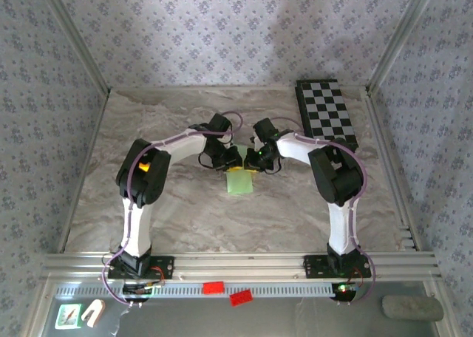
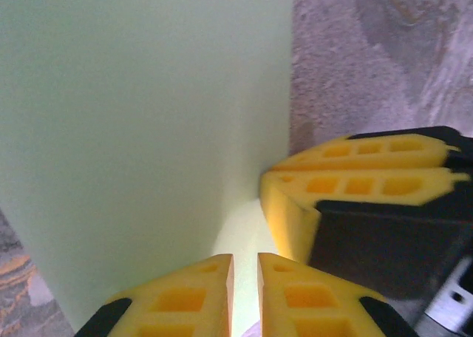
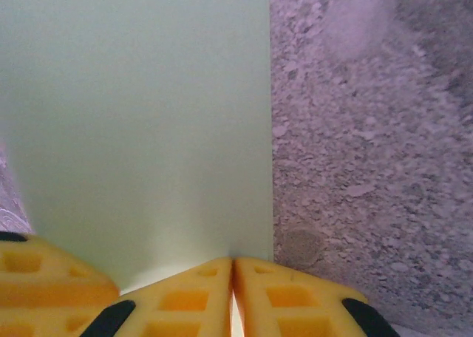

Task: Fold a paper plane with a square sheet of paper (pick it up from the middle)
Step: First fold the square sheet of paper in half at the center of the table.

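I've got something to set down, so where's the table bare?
Free: the left side of the table between the left arm and the wall; the near strip between the arm bases, before the paper; the far edge left of the board. Crowded: the centre, where both arms meet over the paper.

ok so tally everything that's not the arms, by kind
light-green paper sheet: 1
checkered board: 1
red pieces: 2
grey pad: 1
white clip: 1
green-and-white card: 1
total: 7
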